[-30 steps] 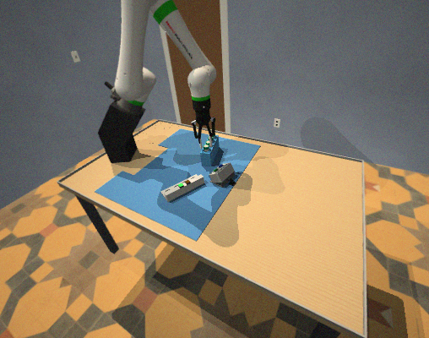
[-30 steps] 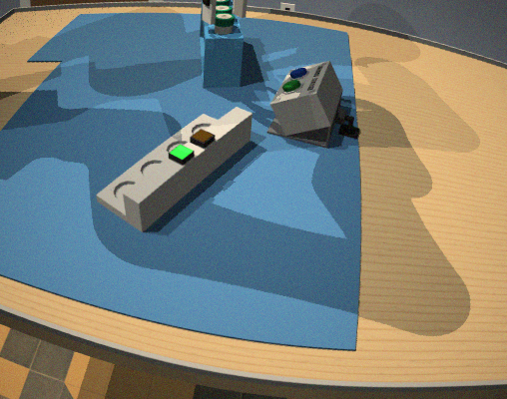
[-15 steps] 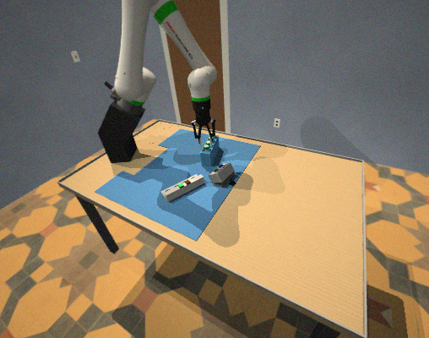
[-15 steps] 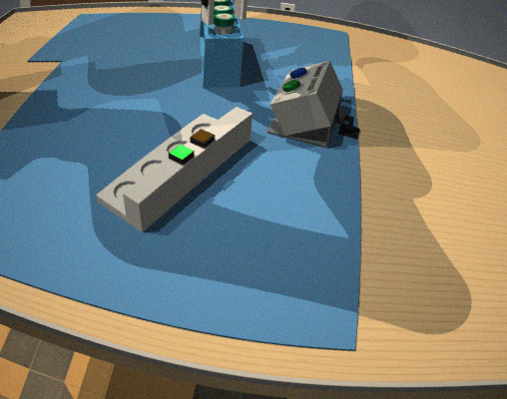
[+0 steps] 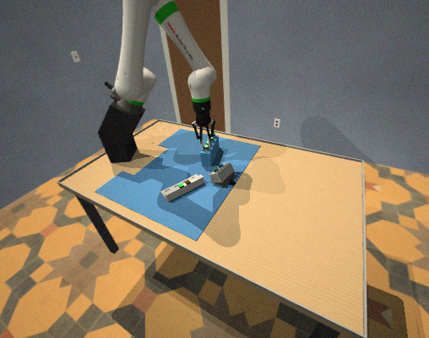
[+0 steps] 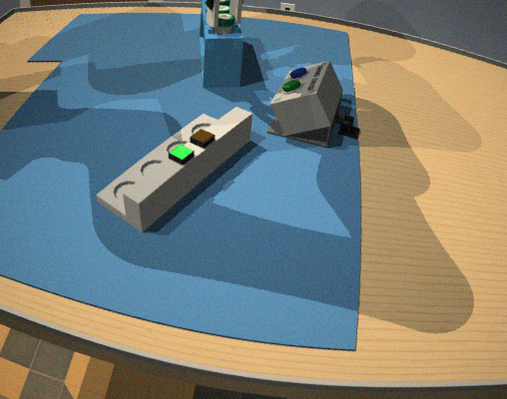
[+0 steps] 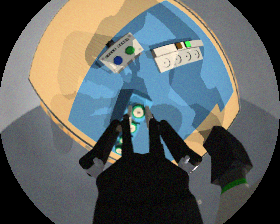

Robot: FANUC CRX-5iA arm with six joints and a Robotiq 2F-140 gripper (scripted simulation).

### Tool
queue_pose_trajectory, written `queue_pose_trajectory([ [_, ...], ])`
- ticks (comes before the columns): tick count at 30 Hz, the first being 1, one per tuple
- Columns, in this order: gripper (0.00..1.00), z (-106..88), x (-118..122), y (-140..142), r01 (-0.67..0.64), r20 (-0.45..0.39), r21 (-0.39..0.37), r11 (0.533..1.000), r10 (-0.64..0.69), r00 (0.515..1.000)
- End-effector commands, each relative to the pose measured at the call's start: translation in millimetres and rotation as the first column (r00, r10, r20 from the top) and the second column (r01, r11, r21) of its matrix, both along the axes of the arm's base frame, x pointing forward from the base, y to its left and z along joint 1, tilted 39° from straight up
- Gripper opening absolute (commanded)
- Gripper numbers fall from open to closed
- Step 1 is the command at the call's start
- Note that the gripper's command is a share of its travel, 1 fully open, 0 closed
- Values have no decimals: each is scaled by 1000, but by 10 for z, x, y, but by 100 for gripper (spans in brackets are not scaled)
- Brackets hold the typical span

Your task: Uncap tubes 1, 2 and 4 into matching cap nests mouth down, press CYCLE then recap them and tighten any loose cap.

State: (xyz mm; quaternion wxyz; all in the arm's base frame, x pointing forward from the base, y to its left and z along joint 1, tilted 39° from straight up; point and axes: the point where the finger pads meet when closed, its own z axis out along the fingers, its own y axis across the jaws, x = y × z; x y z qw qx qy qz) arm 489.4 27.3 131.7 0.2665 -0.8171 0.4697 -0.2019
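Note:
The blue decapping station (image 6: 223,54) stands at the back of the blue mat, with a row of green-topped caps on its tubes. My gripper (image 6: 226,8) is straight above it, fingers down on either side of the row, at the nearest cap (image 6: 226,20). I cannot tell which tube it is. The gripper also shows in the top view (image 5: 206,142). The grey cap tray (image 6: 179,164) has its green lamp (image 6: 181,153) lit and its amber lamp (image 6: 203,137) dark. Its nests (image 6: 125,188) look empty.
The small grey desk (image 6: 306,101) with the blue CYCLE key (image 6: 297,73) and the green READY key (image 6: 290,86) stands tilted to the right of the tray. The arm's black base (image 5: 117,134) is at the table's far left corner.

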Motion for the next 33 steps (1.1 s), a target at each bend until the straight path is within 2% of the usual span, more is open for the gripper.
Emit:
queue_pose_trajectory([
  [1,0,1,1,0,0,0,0,1000,0,1000],
  [11,0,1,1,0,0,0,0,1000,0,1000],
  [17,0,-1,3,1,157,-57,112,981,-152,987],
  [19,0,-1,3,1,157,-57,112,981,-152,987],
  [26,0,-4,5,1,339,-144,226,913,-313,939],
  [33,0,-6,7,2,511,-248,318,799,-450,858],
])
